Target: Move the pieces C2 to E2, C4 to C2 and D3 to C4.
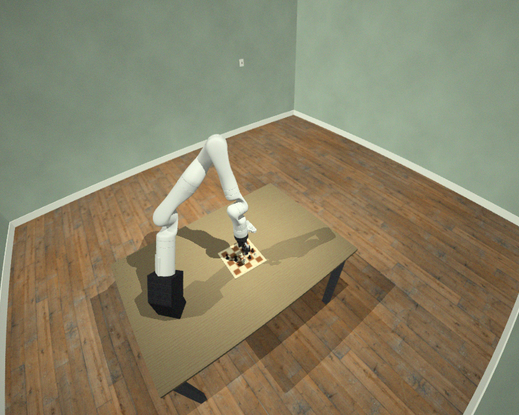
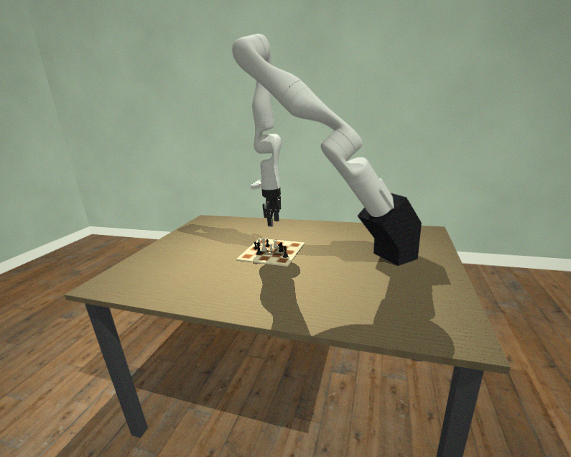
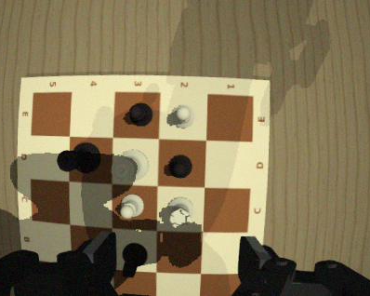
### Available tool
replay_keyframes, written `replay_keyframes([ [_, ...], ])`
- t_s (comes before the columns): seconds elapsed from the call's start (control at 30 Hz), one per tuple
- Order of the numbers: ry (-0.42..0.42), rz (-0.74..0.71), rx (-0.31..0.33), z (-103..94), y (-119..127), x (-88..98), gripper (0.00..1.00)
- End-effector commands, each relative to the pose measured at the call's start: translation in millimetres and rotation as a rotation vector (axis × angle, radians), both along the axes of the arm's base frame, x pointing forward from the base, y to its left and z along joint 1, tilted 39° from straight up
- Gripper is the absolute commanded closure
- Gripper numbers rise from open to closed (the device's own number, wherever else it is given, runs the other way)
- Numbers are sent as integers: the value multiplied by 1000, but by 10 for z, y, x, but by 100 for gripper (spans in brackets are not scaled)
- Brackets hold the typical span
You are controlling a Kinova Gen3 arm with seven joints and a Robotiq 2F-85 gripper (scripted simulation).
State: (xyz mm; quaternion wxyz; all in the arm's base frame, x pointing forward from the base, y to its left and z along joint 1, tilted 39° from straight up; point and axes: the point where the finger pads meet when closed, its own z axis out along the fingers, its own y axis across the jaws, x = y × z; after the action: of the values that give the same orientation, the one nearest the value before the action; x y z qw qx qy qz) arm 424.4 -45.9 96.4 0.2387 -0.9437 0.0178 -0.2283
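Now the gripper (image 3: 174,262) hangs open and empty above the board (image 3: 248,137); next comes the white piece (image 3: 135,163) on D3, bound for C4.

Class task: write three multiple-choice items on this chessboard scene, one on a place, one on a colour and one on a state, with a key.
1. Which square of the board holds no piece?
A. C4
B. D3
C. E2

2. What colour is the piece on D2?
A. white
B. black
C. red

3. How is the gripper?
A. shut on a pawn
B. shut on nothing
C. open, holding nothing

Key:
1. A: C4 shows only shadow, while white pieces stand on D3 and E2.
2. B: it is dark, like its neighbour on E3.
3. C: the fingers stand wide apart above the board with nothing between them.
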Motion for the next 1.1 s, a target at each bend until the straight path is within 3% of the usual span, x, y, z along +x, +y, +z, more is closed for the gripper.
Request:
replay_keyframes([
  [0.0,-1,-1,-1,4,-7,2,0],
  [1.07,40,-56,30,-8,2,-14,0],
])
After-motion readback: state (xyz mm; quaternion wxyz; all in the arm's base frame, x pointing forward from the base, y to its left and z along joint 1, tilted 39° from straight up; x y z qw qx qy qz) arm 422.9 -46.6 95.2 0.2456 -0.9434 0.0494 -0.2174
